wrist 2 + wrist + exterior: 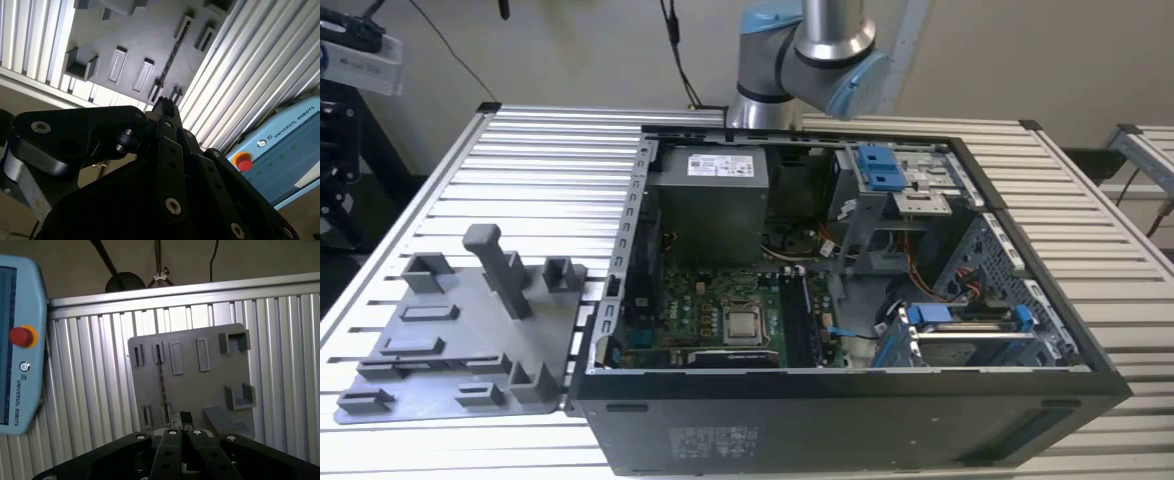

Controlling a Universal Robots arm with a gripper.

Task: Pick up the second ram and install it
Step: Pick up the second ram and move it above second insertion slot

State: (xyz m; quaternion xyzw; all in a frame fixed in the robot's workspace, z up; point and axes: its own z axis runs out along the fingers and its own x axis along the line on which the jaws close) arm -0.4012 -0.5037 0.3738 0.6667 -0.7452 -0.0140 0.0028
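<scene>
The second ram [161, 382] stands on its edge in slots of the grey fixture plate [205, 390], seen as a thin dark line. The second wrist view shows the same stick [171, 59] running along the plate [135, 40]. My gripper [185, 429] hangs well above the plate, its tip lined up near one end of the ram in both wrist views [165, 106], apart from it. In the exterior view the plate [454, 340] lies on the table at that view's left, and the arm's elbow [807, 50] rises at the back.
An open computer case [627, 260] lies on the ribbed aluminium table [534, 160], with its motherboard [707, 310] and memory slots [797, 320] facing up. Grey posts and blocks [496, 265] stick up from the plate. A teach pendant [20, 340] lies beside the table.
</scene>
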